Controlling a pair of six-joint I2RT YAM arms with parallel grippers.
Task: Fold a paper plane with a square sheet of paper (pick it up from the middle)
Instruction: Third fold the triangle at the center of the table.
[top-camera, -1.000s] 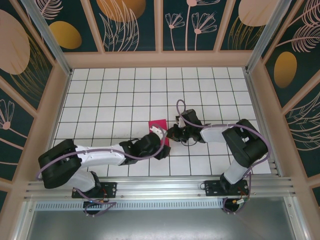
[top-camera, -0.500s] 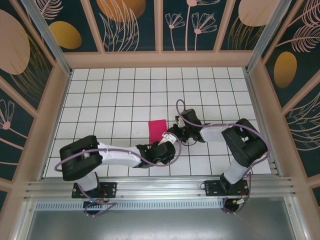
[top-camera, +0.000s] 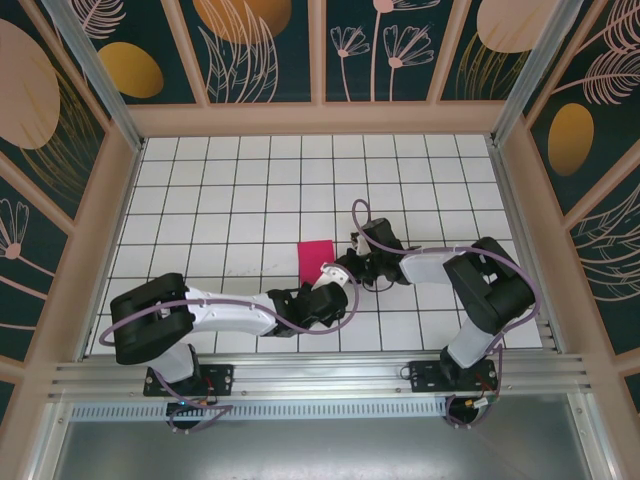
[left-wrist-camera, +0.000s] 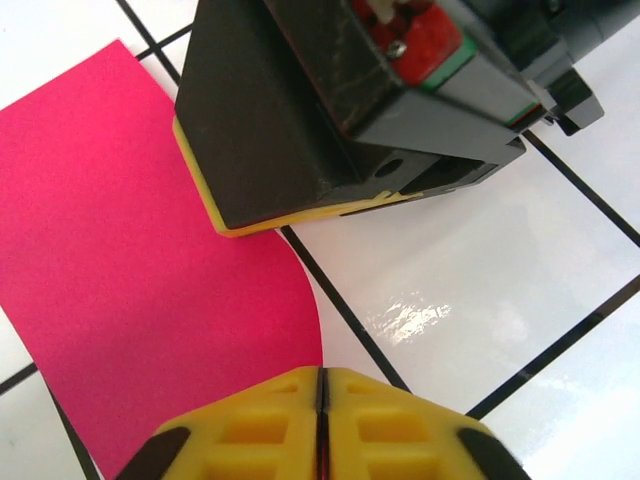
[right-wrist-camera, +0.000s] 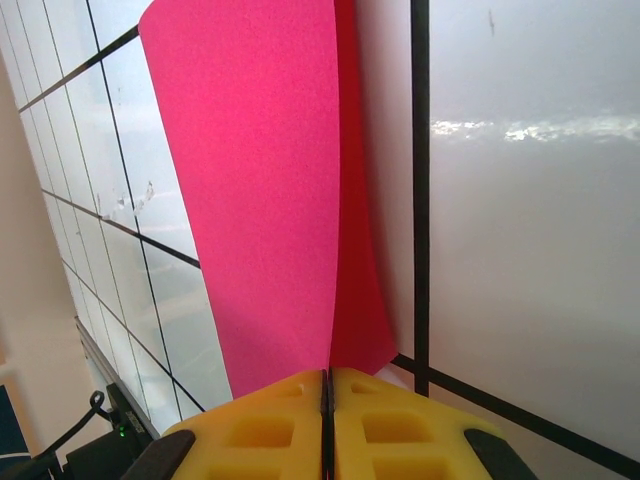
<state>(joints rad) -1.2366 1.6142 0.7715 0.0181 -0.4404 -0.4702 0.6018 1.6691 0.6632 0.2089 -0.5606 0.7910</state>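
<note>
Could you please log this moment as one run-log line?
paper: magenta-pink folded sheet, on tiled table | left gripper: shut, at sheet edge | right gripper: shut, at sheet edge

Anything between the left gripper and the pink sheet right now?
Nothing visible. The left gripper, shut, sits right at the near edge of the pink sheet; the right gripper, also shut, meets its right edge.

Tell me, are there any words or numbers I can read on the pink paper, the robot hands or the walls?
None: there is nothing here to read.
The pink paper is plain, with no print.
The left gripper and the right gripper carry no letters or numbers.
The walls show only painted flowers and leaves.
</note>
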